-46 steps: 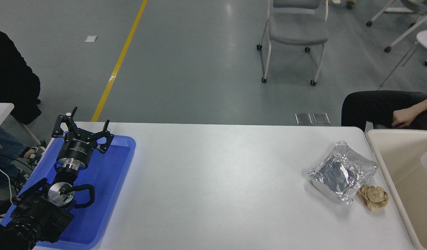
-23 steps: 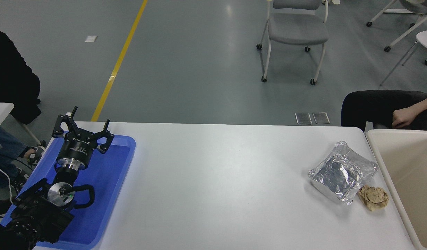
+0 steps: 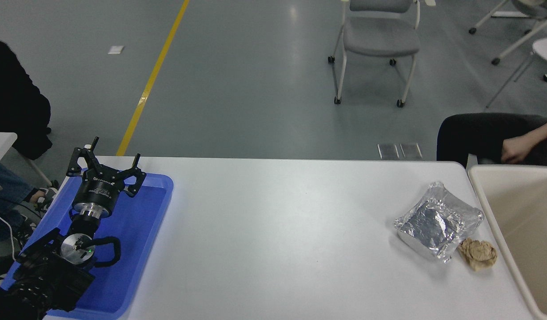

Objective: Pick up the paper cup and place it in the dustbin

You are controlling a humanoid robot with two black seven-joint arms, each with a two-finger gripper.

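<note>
The paper cup does not show in the head view. The dustbin (image 3: 513, 222), a large beige bin, stands off the table's right end and is cut by the picture's right edge; the part of its inside that shows holds nothing. My left gripper (image 3: 108, 163) is parked open and empty over the blue tray (image 3: 144, 222) at the lower left. My right arm and gripper are out of view.
A crumpled silver foil tray (image 3: 437, 222) and a brown wad of paper (image 3: 478, 254) lie on the white table (image 3: 277, 231) near the dustbin. A person's hand (image 3: 515, 150) and dark trouser leg rest beyond the table's far right corner. A grey chair (image 3: 375, 40) stands further back.
A pale blurred shape at the right edge over the dustbin, seen one second ago, has shrunk and is gone now. The left arm has not moved.
</note>
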